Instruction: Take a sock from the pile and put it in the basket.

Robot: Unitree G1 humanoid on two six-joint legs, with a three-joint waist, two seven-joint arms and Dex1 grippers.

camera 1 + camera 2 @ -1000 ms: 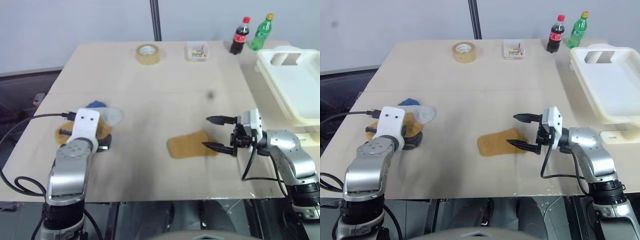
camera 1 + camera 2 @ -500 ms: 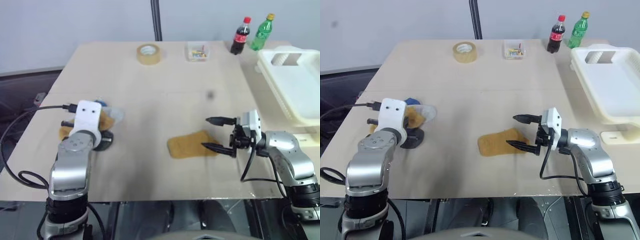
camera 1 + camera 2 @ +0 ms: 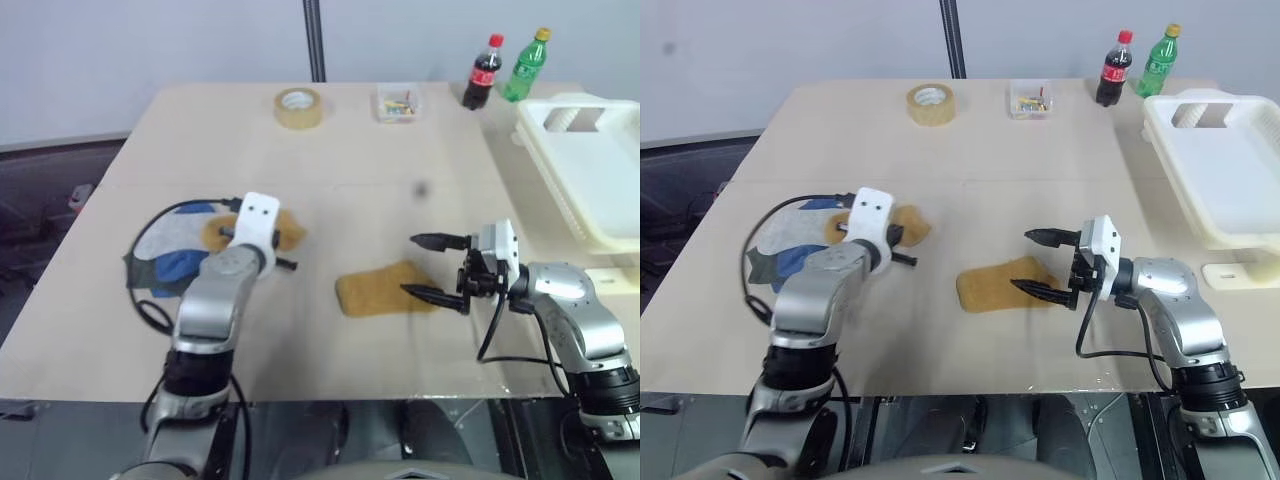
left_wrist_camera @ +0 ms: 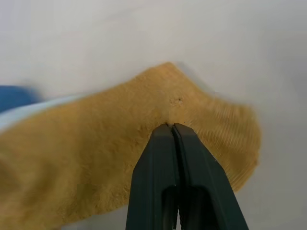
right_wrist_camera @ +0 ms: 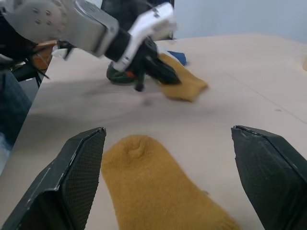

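Observation:
My left gripper (image 4: 171, 127) is shut on the edge of a mustard-yellow sock (image 4: 96, 158), just right of the pile (image 3: 170, 255) of light grey, blue and dark grey-green socks. In the right wrist view that gripper (image 5: 163, 72) pinches the sock (image 5: 187, 87) low over the table. A second mustard sock (image 3: 385, 288) lies flat at the table's middle. My right gripper (image 3: 437, 268) stands open at that sock's right end, pointing left, with nothing between its fingers. The cream-white basket (image 3: 600, 170) sits at the far right edge.
A tape roll (image 3: 298, 107), a small clear box (image 3: 395, 103), a cola bottle (image 3: 480, 72) and a green bottle (image 3: 525, 65) stand along the table's far edge. The left arm's black cable (image 3: 150, 225) loops over the pile.
My left arm has swung right and forward away from the pile, taking a mustard sock with it and uncovering the other socks. The right arm has kept still.

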